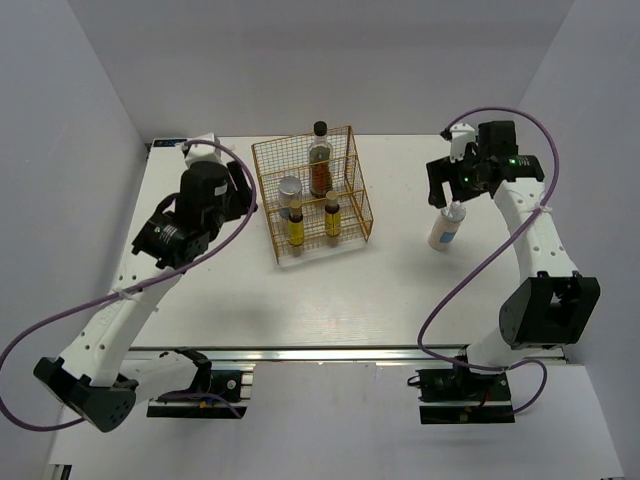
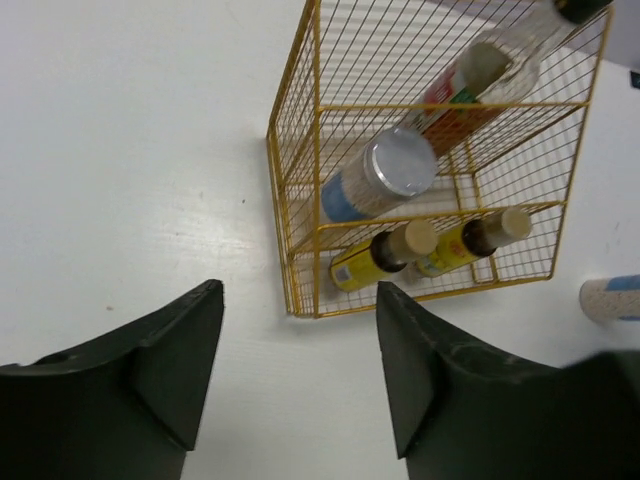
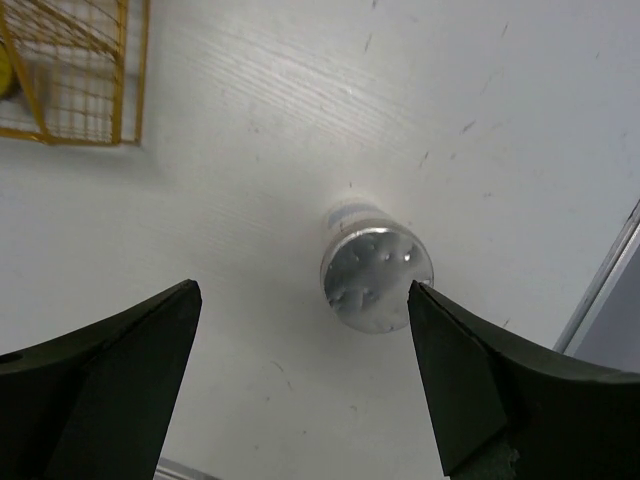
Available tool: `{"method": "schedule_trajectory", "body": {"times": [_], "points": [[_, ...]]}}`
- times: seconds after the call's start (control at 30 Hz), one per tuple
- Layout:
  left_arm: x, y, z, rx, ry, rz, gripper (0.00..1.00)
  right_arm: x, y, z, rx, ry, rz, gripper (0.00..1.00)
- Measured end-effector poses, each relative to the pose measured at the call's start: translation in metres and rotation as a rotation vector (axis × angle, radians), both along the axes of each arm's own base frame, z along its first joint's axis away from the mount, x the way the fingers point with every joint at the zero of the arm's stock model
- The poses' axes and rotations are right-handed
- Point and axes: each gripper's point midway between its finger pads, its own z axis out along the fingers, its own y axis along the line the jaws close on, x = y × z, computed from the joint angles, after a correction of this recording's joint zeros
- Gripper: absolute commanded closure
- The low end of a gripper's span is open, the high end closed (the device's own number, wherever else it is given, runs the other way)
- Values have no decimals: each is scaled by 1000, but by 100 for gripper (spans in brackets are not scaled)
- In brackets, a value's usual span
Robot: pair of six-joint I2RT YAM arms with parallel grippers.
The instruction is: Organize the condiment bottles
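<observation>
Right pincer [image 3: 303, 290], spread wide, hangs above upright white bottle [image 3: 377, 277], lid skyward; left pincer [image 2: 300, 290] gapes empty.

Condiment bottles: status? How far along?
Done: four sit in the gold wire rack: the tall dark bottle, a white grey-lidded bottle and two amber bottles. In hand: nothing gripped; the right tool hangs open over the last white bottle out on the table, and the left tool is open and empty by the rack. Left: get that bottle into the rack.
</observation>
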Motion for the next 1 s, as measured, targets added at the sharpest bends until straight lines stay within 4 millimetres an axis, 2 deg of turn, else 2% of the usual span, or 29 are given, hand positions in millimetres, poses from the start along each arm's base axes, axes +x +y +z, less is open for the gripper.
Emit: {"method": "schedule_trajectory", "body": {"times": [0.13,0.23,0.33,0.5,0.77,1.0], "points": [[-11,6,-34,-2,63,25,24,-14,-10,-30,-41,91,-16,11],[-15,7,-48,0,93,34,24,-18,-16,-48,-70,135,-25,11],[-16,8,-47,-11,91,39,24,-15,-21,-60,-92,160,-33,11],[-23,11,-42,-44,69,48,23,-3,-31,-62,-126,131,-53,11],[-31,14,-52,-72,82,66,23,0,-40,-70,-150,142,-72,11],[-31,13,-58,-70,97,69,23,-4,-41,-89,-156,175,-73,19]]}}
